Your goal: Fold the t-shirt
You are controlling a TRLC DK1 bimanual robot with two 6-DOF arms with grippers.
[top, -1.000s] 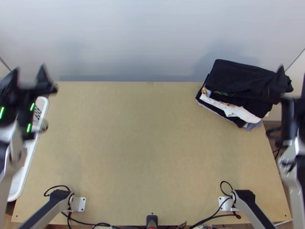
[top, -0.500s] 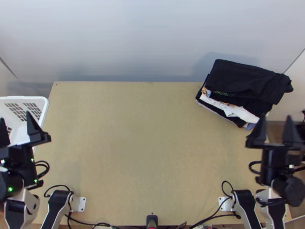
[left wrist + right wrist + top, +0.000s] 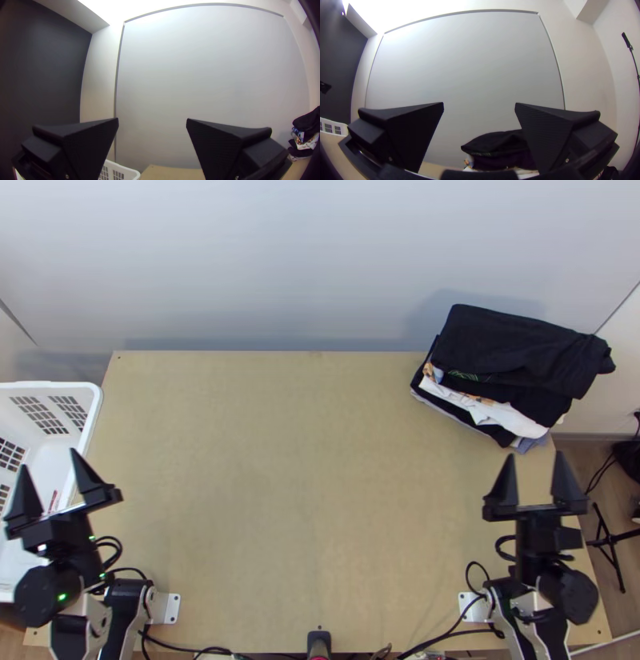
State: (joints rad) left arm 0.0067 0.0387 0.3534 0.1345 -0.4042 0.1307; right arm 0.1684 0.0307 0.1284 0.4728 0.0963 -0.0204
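Near left, the left gripper (image 3: 49,459) is drawing back, wide open and empty. Far right, the presumed t-shirt (image 3: 516,344), black and folded, is topping a stack (image 3: 502,416). Near right, the right gripper (image 3: 535,455) is retreating, equally spread, empty: folding is apparently finishing.

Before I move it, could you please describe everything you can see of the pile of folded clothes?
The pile of folded clothes sits at the table's far right corner, askew to its edges. A thick, creased black piece lies on top, overhanging some layers beneath. Below it show more black cloth, white cloth with orange-brown patches nearby, and a bit of blue-grey. All looks soft and matt. The right end effector is apart from it, nearer the arm's base.
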